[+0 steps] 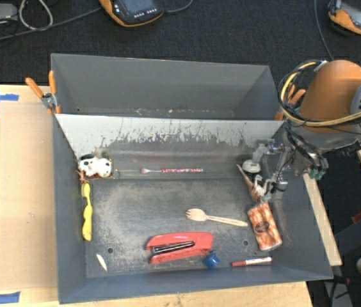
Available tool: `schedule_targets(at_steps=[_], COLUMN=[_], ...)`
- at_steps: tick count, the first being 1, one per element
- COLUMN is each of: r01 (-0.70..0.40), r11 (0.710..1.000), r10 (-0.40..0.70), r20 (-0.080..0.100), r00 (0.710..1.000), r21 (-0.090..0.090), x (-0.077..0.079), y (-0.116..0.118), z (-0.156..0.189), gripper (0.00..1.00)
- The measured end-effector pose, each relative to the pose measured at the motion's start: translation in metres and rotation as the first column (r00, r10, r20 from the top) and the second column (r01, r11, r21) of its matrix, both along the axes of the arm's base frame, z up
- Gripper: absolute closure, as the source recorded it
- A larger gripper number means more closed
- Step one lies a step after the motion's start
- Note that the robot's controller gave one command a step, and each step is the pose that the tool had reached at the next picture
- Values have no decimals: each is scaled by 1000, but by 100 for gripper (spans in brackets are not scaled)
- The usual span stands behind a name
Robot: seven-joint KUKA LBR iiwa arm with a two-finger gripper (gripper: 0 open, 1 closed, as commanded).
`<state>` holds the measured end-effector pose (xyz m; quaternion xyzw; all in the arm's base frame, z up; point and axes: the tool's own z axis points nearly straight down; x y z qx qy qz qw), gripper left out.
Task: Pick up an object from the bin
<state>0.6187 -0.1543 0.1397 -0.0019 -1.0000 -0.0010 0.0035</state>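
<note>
Nothing has been lifted out of the grey bin (72, 190), so the pick is judged still to be made. The gripper (265, 183) is seen low at the bin's right side; whether it is spread or closed cannot be told. A red stapler (179, 245) is left lying near the front wall. Nearest the gripper, just below it, a brown patterned packet (265, 227) lies flat, with a wooden fork (216, 218) beside it.

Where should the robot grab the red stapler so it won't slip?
Probably its middle, from straight above, squeezing across the narrow width. The red stapler lies flat, long side left to right, and a small blue thing crowds its right end.
</note>
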Motion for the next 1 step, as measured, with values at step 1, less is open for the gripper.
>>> schedule_targets(at_steps=[1], r01=[-3], r11=[1000], r10=[3], r20=[7], r00=[1000], r21=[-1], x=[2], y=[1], z=[5], gripper=[0])
